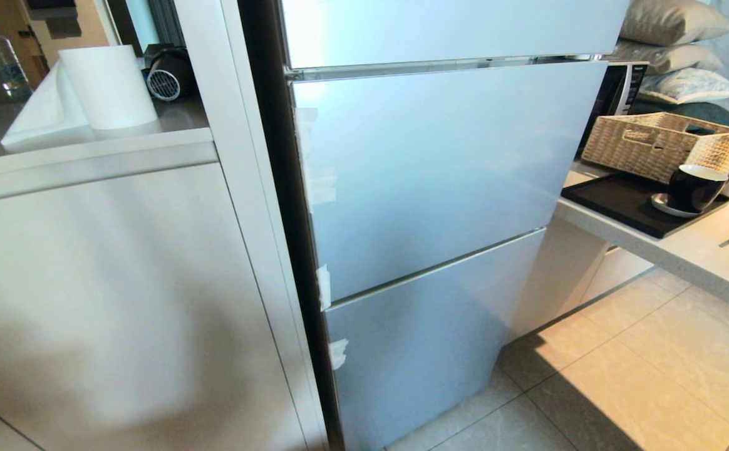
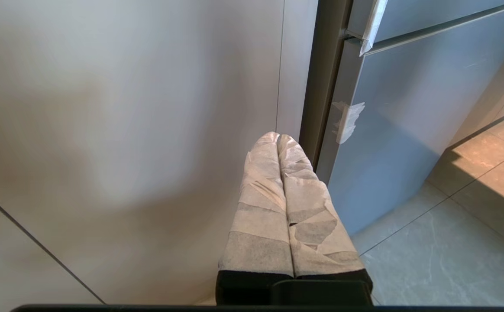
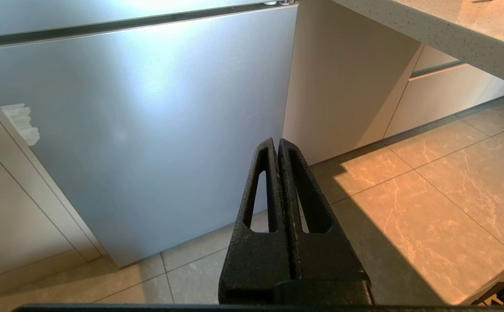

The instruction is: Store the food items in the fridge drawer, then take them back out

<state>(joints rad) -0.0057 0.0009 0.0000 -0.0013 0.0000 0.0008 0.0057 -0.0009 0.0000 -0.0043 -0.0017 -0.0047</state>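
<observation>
— What does the bench [image 1: 684, 250] on the right carry?
— A black tray [image 1: 615, 203] near its front edge, with a dark cup [image 1: 695, 186] on a saucer on the tray. A woven basket [image 1: 659, 144] stands behind the tray.
— And the left bench [image 1: 176, 119]?
— A white paper roll [image 1: 109, 88], a small fan [image 1: 167, 78] behind it, and a water bottle [image 1: 5, 61] at the far edge.
— The floor [image 1: 652, 376]?
— Pale tiles; the fridge [image 1: 427, 250] stands on it.

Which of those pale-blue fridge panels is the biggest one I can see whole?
The middle panel. It shows complete, between the top panel, cut off by the picture's upper edge, and the smaller bottom panel by the floor.
</observation>
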